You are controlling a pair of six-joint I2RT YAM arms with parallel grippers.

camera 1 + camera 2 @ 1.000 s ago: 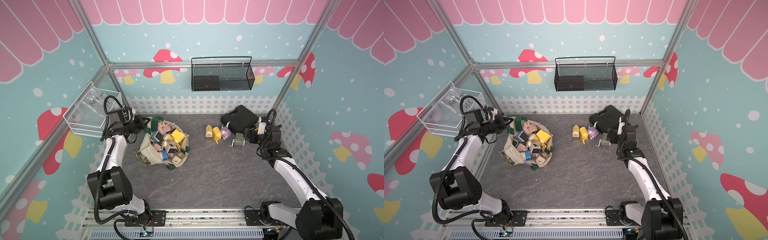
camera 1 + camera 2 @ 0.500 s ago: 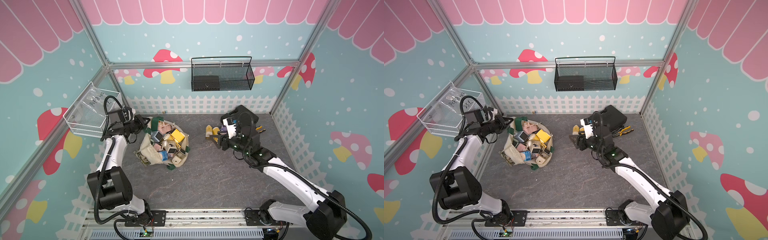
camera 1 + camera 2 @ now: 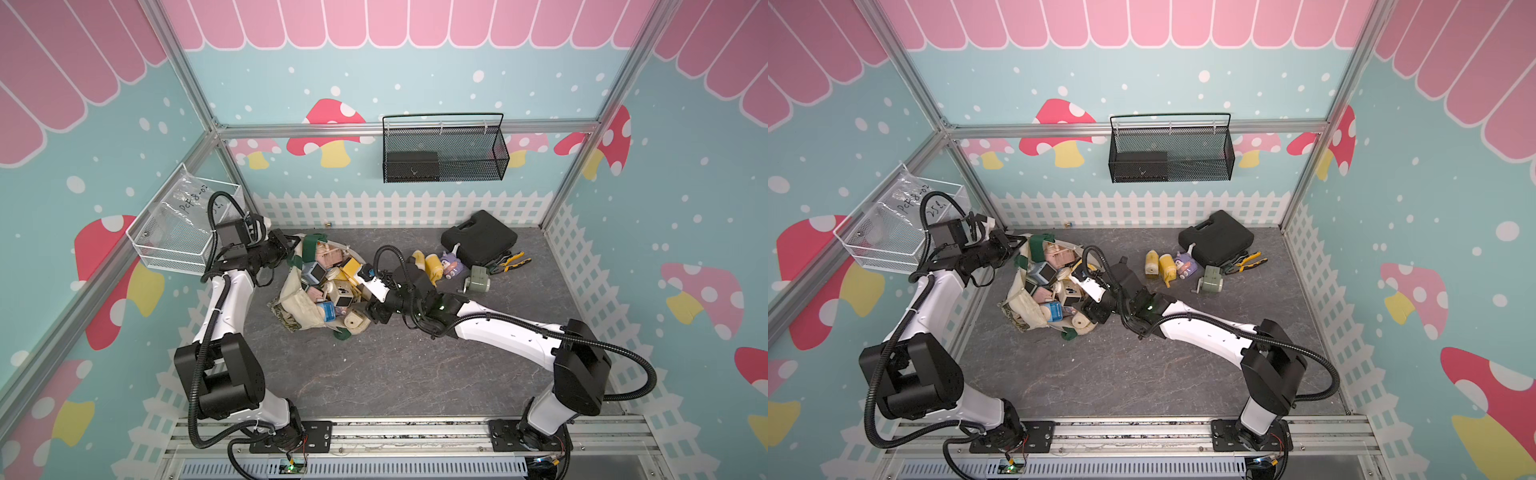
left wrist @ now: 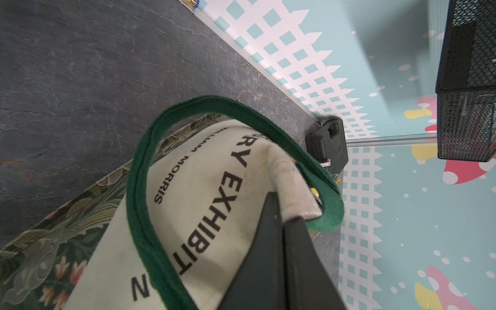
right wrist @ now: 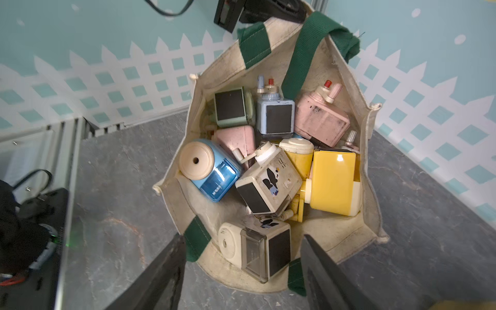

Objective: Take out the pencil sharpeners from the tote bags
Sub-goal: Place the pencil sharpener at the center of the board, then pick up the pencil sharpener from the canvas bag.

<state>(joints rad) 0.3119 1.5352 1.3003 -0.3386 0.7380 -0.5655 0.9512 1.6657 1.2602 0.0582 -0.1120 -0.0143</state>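
**Right arm back at the bag for its next pick.**

- **Right arm.** Nearest my viewpoint, the arm reaches low from its base rail. Its forearm stretches across the table (image 3: 395,374) toward the left, with the wrist pitched down.
- **What changed.** A second ago this arm stood far right, beside the set-out group, and it has since swung across. I read that as one delivery finished and a fresh pick beginning.
- **Right gripper.** The right gripper (image 5: 241,239) is spread wide and carries nothing. Its jaws flank the beige sharpener (image 5: 255,248) at the near lip of the tote bag (image 5: 335,241), clear of it on both sides.
- **Bag contents.** Beyond it, the bag slumps with its mouth gaping and holds about ten sharpeners. Among them are the blue sharpener (image 5: 210,173), the panda-marked sharpener (image 5: 268,182) and the boxy yellow sharpener (image 5: 334,182).
- **Left gripper.** At the far rim, the left gripper (image 4: 281,214) is clamped tight on the cream hem beside the green strap (image 4: 139,171). It has not moved over the second, and it holds that edge up so the mouth stays open.
- **Already out.** Farthest away, four sharpeners rest on the table near the black case (image 3: 478,237). They are two yellow sharpeners (image 3: 434,266), the purple sharpener (image 3: 451,266) and the sage-green sharpener (image 3: 478,280).

Most of the job remains, by my estimate.
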